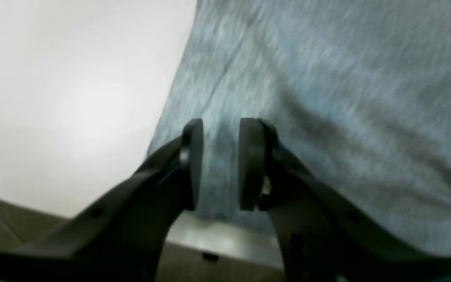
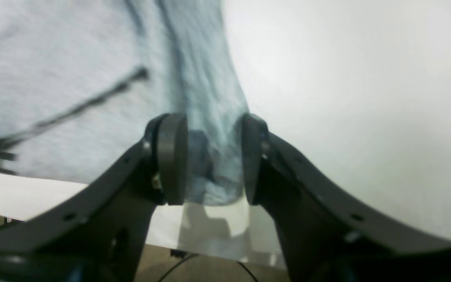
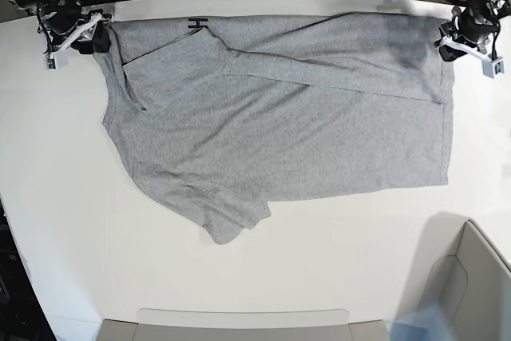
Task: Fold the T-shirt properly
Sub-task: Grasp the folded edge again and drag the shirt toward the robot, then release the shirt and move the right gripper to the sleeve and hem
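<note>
Mid first fold: T-shirt (image 3: 279, 141) spread on table (image 3: 64, 237), far edge doubled over. Left end effector (image 1: 220, 164) and right end effector (image 2: 214, 158) each part open above far-corner cloth. Next: move both end effectors away, leaving the far corners where they lie.

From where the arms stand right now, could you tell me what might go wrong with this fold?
1. The right gripper pinches only a bunched edge of the T-shirt, which could slip free.
2. The left gripper is part open above the T-shirt, with no cloth between its jaws.
3. One sleeve lies crumpled and may fold in crooked.
</note>
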`<state>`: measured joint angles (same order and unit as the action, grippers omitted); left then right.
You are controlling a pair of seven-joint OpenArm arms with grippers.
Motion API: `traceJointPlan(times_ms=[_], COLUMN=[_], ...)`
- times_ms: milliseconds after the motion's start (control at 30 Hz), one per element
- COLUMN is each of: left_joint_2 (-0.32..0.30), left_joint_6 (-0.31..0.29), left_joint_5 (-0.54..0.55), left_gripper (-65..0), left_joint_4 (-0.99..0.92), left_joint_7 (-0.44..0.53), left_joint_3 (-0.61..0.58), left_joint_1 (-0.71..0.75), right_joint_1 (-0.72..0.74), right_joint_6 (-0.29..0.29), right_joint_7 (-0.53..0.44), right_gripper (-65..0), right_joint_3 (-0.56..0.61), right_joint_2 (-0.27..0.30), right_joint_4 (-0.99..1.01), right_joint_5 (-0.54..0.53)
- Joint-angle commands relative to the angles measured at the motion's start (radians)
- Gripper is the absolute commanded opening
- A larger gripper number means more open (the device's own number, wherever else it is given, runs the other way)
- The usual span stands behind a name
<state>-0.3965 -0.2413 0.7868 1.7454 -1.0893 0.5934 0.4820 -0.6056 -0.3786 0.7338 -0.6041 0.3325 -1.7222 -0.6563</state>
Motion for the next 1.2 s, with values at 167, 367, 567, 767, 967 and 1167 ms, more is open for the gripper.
traceJointPlan(times_ms=[167,367,567,767,967,1167], left_joint_2=[-0.018,-0.018,-0.015,-0.011,0.040,0.074], left_joint_6=[-0.003,-0.005,-0.005,-0.005,-0.003,-0.003], left_joint_5=[0.013,0.013,0.015,0.015,0.010,0.009], left_gripper=[-50.0,-50.1,-53.1,-56.0,-56.0,-56.0], left_joint_4=[0.023,0.115,0.132,0.132,0.130,0.127], left_joint_7=[-0.009,-0.009,-0.078,-0.145,-0.153,-0.151], left_joint_3=[0.133,0.204,0.201,0.202,0.202,0.202], left_joint_1=[-0.004,-0.019,-0.150,-0.233,-0.274,-0.276], right_joint_1=[-0.064,-0.035,0.191,0.574,0.883,0.978], right_joint_6=[-0.004,-0.004,-0.004,-0.004,-0.004,-0.001], right_joint_7=[-0.012,-0.012,0.054,0.157,0.005,-0.112], right_gripper=[-41.9,-41.9,-41.9,-41.9,-41.9,-41.9], right_joint_3=[-0.153,-0.242,-0.162,0.120,0.381,0.511], right_joint_2=[-0.065,-0.075,-0.006,0.044,0.037,0.033], right_joint_4=[-0.118,-0.201,-0.224,-0.055,0.414,0.746], right_joint_5=[-0.009,-0.006,0.019,0.260,0.393,0.392])
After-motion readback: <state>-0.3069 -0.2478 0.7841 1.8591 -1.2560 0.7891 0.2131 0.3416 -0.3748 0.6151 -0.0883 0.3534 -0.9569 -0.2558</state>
